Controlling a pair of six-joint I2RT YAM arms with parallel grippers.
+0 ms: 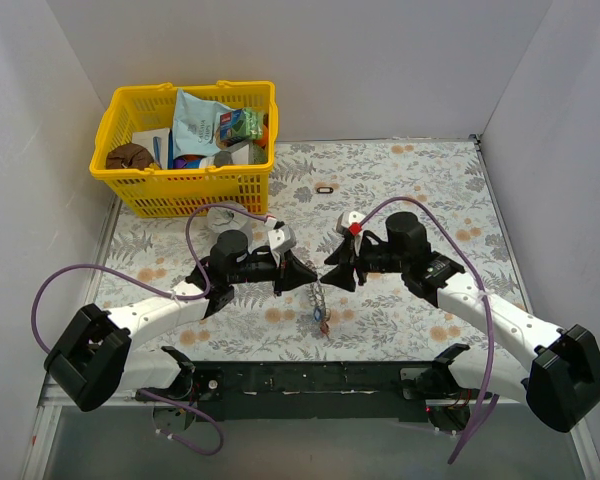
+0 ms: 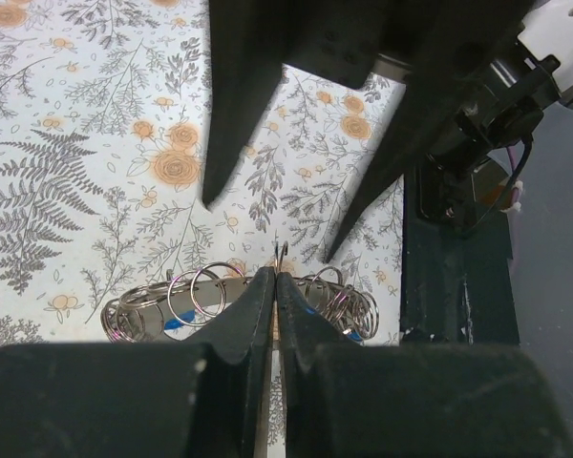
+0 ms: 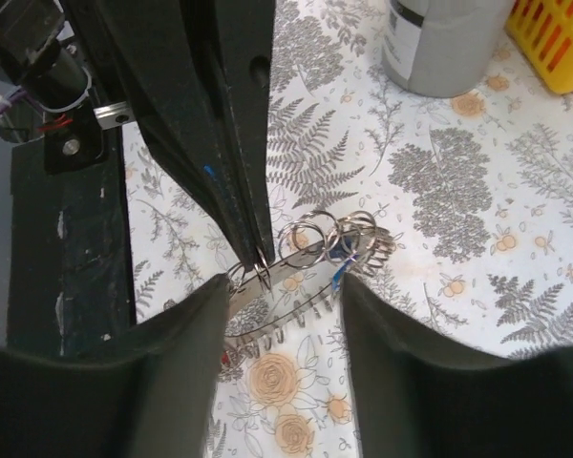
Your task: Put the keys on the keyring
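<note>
Left pincer (image 2: pixel 275 272) pinches the keyring (image 3: pixel 267 307) rim; hold that steady and draw the spread right pincer (image 3: pixel 285 281) back from the keyring

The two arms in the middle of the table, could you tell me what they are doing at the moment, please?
They meet over the floral table with the keyring between them. The left gripper is shut, pinching the ring's edge at its fingertips. The right gripper faces it with its jaws open, one finger on either side of the ring, not gripping. A bunch of small split rings, with bits of blue among them, sits on it.
</note>
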